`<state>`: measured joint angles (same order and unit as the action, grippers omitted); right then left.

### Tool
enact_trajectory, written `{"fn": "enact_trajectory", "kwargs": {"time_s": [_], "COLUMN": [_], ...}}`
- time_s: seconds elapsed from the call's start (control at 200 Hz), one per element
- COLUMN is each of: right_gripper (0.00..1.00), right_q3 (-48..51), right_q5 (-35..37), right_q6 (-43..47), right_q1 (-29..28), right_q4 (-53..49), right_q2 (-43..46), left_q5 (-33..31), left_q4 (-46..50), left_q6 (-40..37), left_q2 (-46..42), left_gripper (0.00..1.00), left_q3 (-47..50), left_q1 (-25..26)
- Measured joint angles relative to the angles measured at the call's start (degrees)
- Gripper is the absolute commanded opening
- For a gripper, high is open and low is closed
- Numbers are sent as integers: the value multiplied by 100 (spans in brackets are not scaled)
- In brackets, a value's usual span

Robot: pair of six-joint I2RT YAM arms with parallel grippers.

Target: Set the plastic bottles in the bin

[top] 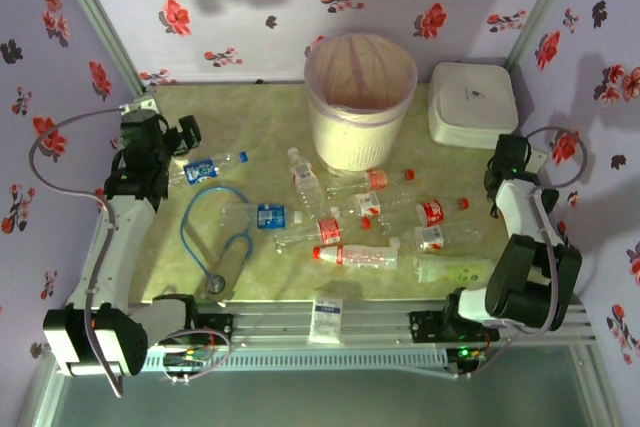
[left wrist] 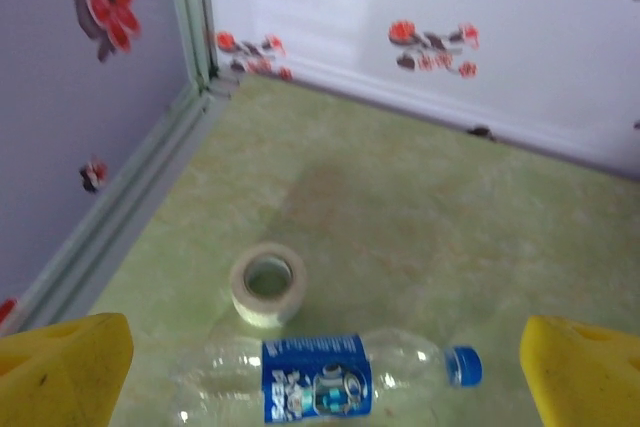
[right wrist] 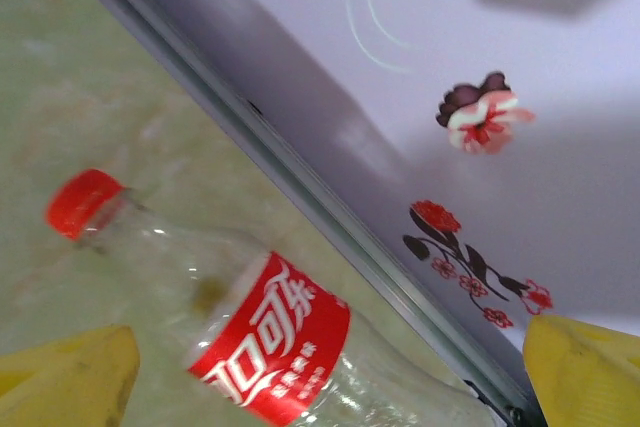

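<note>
Left gripper spread wide, yellow fingers straddling a blue-label bottle lying on its side, cap right, long axis across the jaws. Tape roll just beyond. Right gripper also spread, over a red-label bottle, cap up-left. Step: first pickups. Next, likely: descend, close on a body. Bin at back centre; other bottles lie before it.
</note>
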<state>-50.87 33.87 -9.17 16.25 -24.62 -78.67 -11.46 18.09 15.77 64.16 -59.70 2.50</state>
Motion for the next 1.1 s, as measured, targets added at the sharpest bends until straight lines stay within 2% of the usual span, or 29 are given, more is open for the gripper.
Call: {"fn": "enact_trajectory", "kwargs": {"time_s": [0.28,0.625,0.91,1.1], "right_gripper": [99,98,73,55], "right_q3": [-280,-647,-675,-719], "right_q5": [-1062,-1888,-2310,-2382], "right_q6": [17,122,116,44], "right_q1": [789,975,975,975], "right_q4": [-162,-118,-240,-485], "right_q2": [-946,-1941,-2013,-1851], "left_q5": [278,496,540,579], "left_q4": [748,1054,1078,1224], "left_q6": [109,407,492,365], "left_q2": [160,313,337,588], "left_gripper": [100,100,100,100], "left_q3": [-378,-592,-608,-990], "left_q1": [0,0,0,0]}}
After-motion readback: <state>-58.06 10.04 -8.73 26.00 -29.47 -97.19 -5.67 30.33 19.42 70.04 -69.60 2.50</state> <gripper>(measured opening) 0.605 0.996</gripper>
